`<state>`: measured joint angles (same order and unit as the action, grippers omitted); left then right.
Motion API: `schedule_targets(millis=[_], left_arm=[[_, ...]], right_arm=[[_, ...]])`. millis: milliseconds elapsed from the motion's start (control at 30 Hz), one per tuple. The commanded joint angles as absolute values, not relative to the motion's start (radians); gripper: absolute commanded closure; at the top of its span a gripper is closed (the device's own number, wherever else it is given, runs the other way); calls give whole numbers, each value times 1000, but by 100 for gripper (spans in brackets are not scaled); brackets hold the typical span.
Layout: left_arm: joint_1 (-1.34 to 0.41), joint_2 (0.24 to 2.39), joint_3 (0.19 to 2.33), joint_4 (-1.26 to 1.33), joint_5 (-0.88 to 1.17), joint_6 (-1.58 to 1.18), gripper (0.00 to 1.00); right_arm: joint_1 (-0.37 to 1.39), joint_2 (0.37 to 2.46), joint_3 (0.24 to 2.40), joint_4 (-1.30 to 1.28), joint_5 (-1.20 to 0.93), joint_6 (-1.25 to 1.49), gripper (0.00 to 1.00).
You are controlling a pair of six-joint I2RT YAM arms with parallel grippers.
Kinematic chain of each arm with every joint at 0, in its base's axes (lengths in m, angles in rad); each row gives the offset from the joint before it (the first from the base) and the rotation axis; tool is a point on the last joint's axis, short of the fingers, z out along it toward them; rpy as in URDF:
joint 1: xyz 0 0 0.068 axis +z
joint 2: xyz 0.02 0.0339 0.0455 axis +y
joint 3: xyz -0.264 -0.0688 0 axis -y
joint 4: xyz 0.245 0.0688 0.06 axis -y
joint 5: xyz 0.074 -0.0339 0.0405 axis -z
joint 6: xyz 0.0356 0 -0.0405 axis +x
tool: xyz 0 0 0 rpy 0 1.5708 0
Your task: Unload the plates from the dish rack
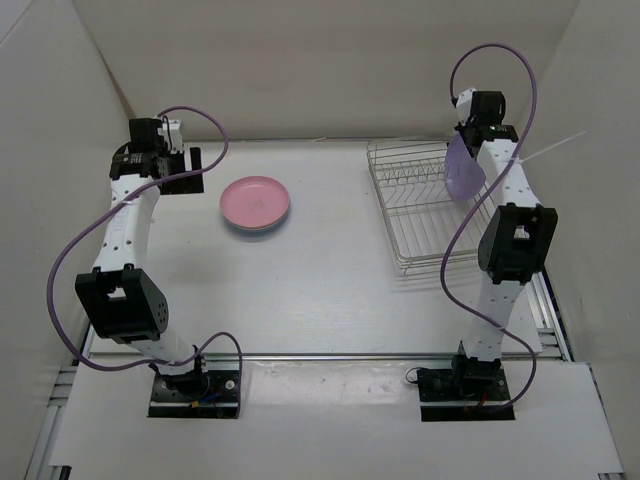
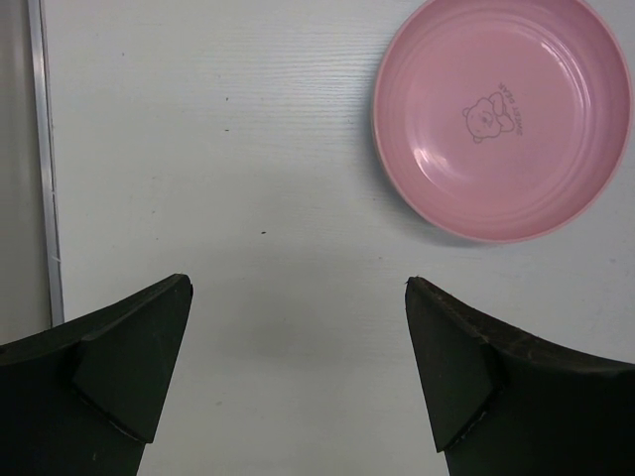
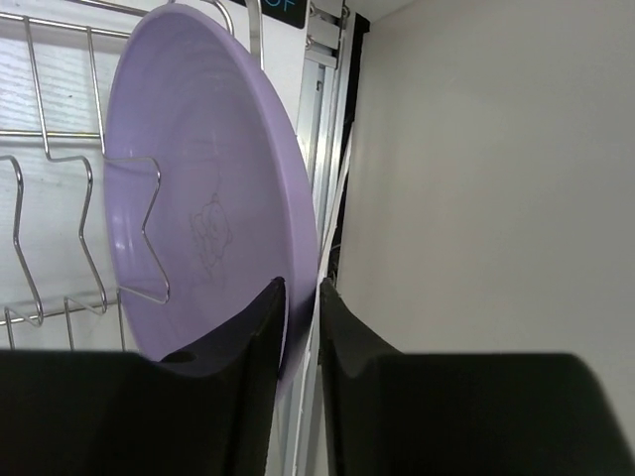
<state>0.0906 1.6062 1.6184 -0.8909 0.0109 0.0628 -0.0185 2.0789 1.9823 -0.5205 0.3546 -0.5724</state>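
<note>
- Tabletop (image 1: 320,300): white, walled in by pale panels on three sides, with both arm bases at its near edge.
- Dish rack (image 1: 420,225): silver wire, set on the right-hand part of the tabletop, close against the right arm. The bars visible from above hold no plate lying flat.
- Purple plate (image 1: 463,172) (image 3: 198,188): standing on edge and tilted at the rack's right side, with its hollow face turned toward the bars. In the right wrist view one zigzag wire crosses in front of that face. Whether the lower rim touches the rack cannot be told.
- Right gripper (image 3: 302,290): closed to a narrow gap on the purple plate's rim, with one finger on each face of the plate.
- Pink plate (image 1: 255,200) (image 2: 501,114): lying flat and face up on the left-centre of the tabletop, well apart from the rack. It has a small bear print (image 2: 488,117) in its middle.
- Second plate (image 1: 250,229): only a pale bluish rim shows under the pink plate's near edge, so the two are stacked.
- Left gripper (image 2: 298,284) (image 1: 192,165): fingers spread wide with nothing between them. It points down at bare tabletop just beside the pink plate and is clear of it.
- Purple cables (image 1: 75,250): one loops along each arm.
</note>
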Motion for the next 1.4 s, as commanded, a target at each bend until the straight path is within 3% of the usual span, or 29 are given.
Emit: schedule_targets(millis=[0,433,1367], left_arm=[[97,1546,1651,-899,-2,58,0],[97,1546,1641,-890,-2,40,0],[106,1529,1614,-833,92,20,0]], right_arm=[[-18,2077,2034,-482,411,-525,77],[-9,2028,1954,-402,552,-517,100],[67,1864,1967,-279,819,-637,100]])
